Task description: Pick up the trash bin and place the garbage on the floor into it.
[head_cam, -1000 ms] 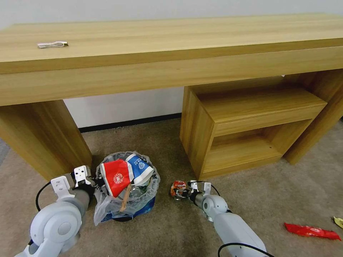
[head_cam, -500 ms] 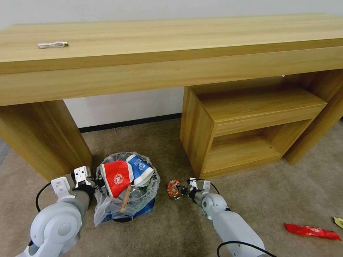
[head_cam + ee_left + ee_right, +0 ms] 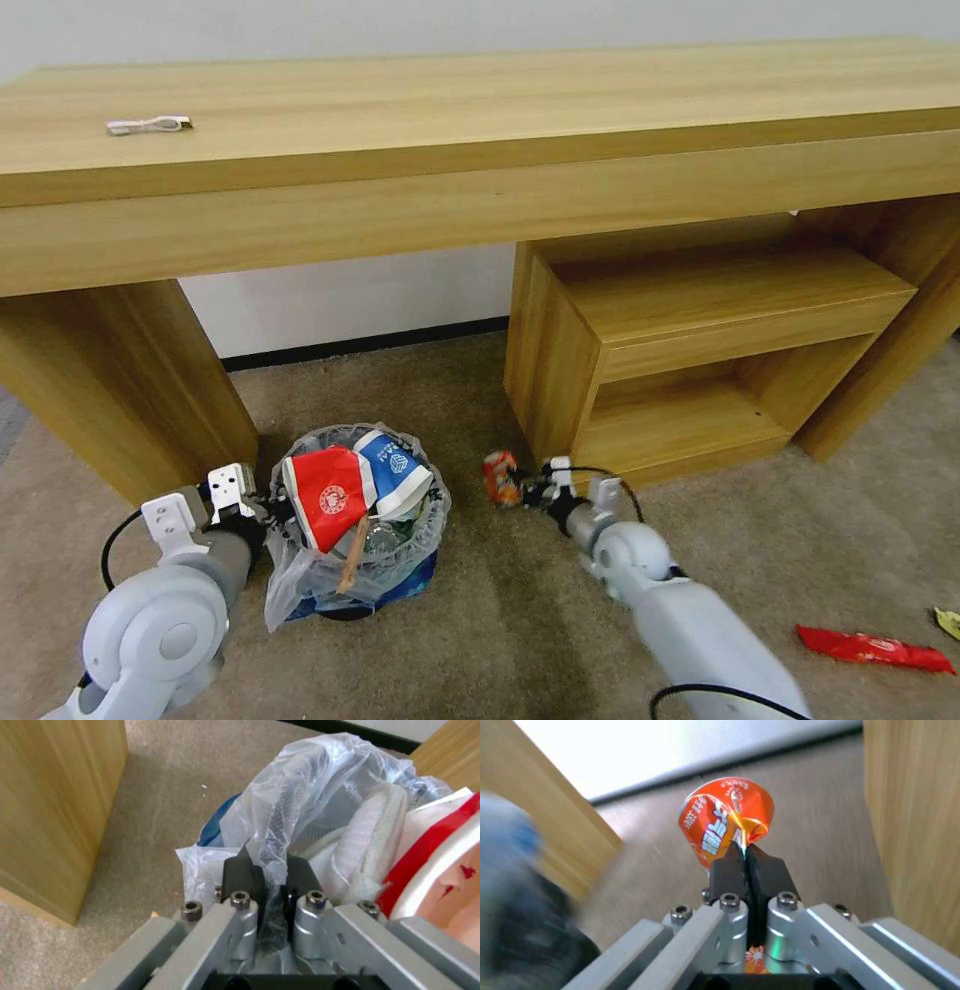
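Our left gripper point(image 3: 267, 870) clamps the trash bin point(image 3: 345, 575) liner; our right gripper point(image 3: 747, 857) pinches what looks like a crushed orange can point(image 3: 725, 817).

The right gripper point(image 3: 745, 860) has its jaws clamped on a crushed orange can point(image 3: 720, 819) above carpet point(image 3: 820, 832).

Open carpet point(image 3: 480, 600) betw. trash bin point(image 3: 356, 520) & cabinet point(image 3: 540, 380); desk leg point(image 3: 130, 390) prob. crowds bin's left.
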Motion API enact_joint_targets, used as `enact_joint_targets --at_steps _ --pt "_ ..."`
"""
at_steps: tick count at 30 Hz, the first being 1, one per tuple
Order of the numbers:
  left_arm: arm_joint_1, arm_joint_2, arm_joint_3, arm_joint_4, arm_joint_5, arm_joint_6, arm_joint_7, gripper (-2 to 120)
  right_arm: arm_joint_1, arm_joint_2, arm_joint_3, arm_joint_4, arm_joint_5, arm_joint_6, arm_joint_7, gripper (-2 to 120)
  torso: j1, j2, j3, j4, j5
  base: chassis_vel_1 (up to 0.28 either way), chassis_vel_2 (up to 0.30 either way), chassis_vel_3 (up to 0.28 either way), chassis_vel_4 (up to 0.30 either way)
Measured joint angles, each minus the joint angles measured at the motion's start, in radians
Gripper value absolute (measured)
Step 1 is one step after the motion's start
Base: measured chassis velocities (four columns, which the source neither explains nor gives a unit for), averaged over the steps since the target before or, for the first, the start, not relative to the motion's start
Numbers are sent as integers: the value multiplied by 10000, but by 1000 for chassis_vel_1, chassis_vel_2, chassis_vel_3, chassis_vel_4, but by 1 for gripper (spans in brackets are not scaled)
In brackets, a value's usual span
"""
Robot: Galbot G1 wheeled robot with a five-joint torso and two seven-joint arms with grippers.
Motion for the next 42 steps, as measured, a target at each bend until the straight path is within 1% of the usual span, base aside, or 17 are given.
enact_joint_targets --at_steps 1,2,4,7,10,11,14,15,18,19,22,26,31,34,35,41,42 --pt "1 -13 25 -2 -61 23 -13 3 -55 -324 33 532 96 260 -250 0 0 0 0 0 1 0 0 0 0" --pt "1 -13 25 -2 -61 23 -13 3 -55 -324 33 532 96 260 -250 0 0 0 0 0 1 0 0 0 0" --pt "-13 -30 42 -7 -120 58 -29 3 -105 -713 95 1386 217 634 -636 0 0 0 -1 1 0 0 0 0 0" --pt "-13 -32 42 -7 -179 83 -49 3 -103 -832 135 1893 228 964 -927 0 0 0 0 2 2 0 0 0 0" --pt "18 -52 44 -61 -436 129 -104 3 -45 -796 122 2433 581 1403 -1608 0 0 0 0 2 0 0 0 0 0" --pt "18 -52 44 -61 -436 129 -104 3 -45 -796 122 2433 581 1403 -1608 0 0 0 0 2 0 0 0 0 0" --pt "35 -95 51 -200 -769 173 -132 3 -42 -626 -118 2504 925 2079 -3113 0 0 0 0 2 2 0 0 0 0" --pt "35 -95 51 -200 -769 173 -132 3 -42 -626 -118 2504 925 2079 -3113 0 0 0 0 2 2 0 0 0 0" --pt "62 -153 98 -320 -1023 194 -140 3 -55 -362 -500 2140 1035 2709 -4775 0 0 0 -1 3 2 0 0 0 0" --pt "62 -153 98 -320 -1023 194 -140 3 -55 -362 -500 2140 1035 2709 -4775 0 0 0 -1 3 2 0 0 0 0" --pt "102 -201 122 -436 -1159 195 -93 3 -81 -211 -747 1743 1065 2916 -5883 0 0 0 0 3 1 0 0 0 0" --pt "134 -200 119 -527 -1228 195 -30 3 -116 -149 -801 1630 1106 2953 -6341 0 0 -1 -1 3 1 0 0 0 0" --pt "121 -201 127 -555 -1233 195 -12 3 -170 -134 -789 1633 1090 2998 -6436 0 0 0 0 2 1 0 0 0 0" --pt "112 -216 181 -589 -1234 195 6 3 -241 -152 -777 1646 912 2995 -6416 14 0 0 0 2 1 0 0 0 0" --pt "112 -216 181 -589 -1234 195 6 3 -241 -152 -777 1646 912 2995 -6416 14 0 0 0 2 1 0 0 0 0" --pt "117 -213 184 -628 -1221 204 22 3 -308 -211 -776 1673 671 2944 -6414 31 0 0 -1 2 1 0 0 0 0" --pt "128 -200 164 -642 -1213 210 25 3 -313 -251 -772 1710 625 2927 -6418 43 0 0 0 2 1 0 0 0 0"
